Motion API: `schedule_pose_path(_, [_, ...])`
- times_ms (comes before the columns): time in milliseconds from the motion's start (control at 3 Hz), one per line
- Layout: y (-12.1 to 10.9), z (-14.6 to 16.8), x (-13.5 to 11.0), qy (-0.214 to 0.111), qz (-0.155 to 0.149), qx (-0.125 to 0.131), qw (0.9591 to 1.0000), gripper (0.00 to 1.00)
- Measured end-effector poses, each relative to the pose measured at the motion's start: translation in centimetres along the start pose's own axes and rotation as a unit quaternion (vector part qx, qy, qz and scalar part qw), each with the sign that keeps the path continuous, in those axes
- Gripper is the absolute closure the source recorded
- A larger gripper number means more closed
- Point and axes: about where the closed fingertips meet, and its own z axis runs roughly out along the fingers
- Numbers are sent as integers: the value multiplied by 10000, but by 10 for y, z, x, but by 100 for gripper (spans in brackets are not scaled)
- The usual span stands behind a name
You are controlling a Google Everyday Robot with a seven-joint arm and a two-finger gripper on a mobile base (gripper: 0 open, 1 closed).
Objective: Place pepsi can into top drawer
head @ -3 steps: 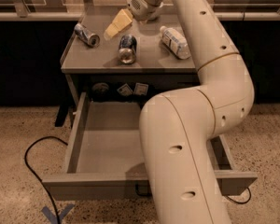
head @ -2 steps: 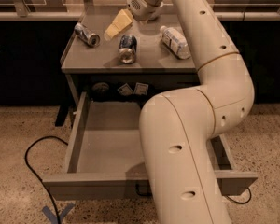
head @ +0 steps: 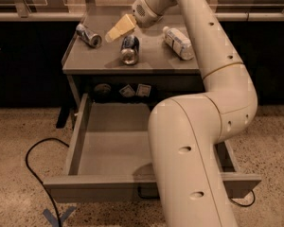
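The pepsi can point(head: 129, 49), dark blue with a silver end, lies on its side on the grey cabinet top point(head: 151, 63), its end facing me. My gripper point(head: 116, 30) hangs just above and to the left of the can, its pale yellow fingers point(head: 121, 26) pointing down-left. The top drawer point(head: 109, 148) is pulled wide out below the cabinet top, and its inside is bare. My arm covers the drawer's right part.
A silver can point(head: 88, 35) lies at the top's left. A clear plastic bottle point(head: 178, 42) lies at the right. A black cable point(head: 35, 167) loops on the speckled floor at the left. Dark counters stand behind.
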Motion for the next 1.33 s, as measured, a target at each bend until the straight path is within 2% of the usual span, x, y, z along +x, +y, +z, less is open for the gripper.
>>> schedule_pose_path(333, [-4, 2, 4, -130, 168, -134, 9997, 0])
schedule_pose_path(667, [-7, 4, 7, -81, 297, -98, 9995, 0])
schedule_pose_path(1000, [-22, -2, 3, -31, 748, 421, 9963, 0])
schedule_pose_path(1333, [-23, 2, 3, -24, 932, 422, 9948, 0])
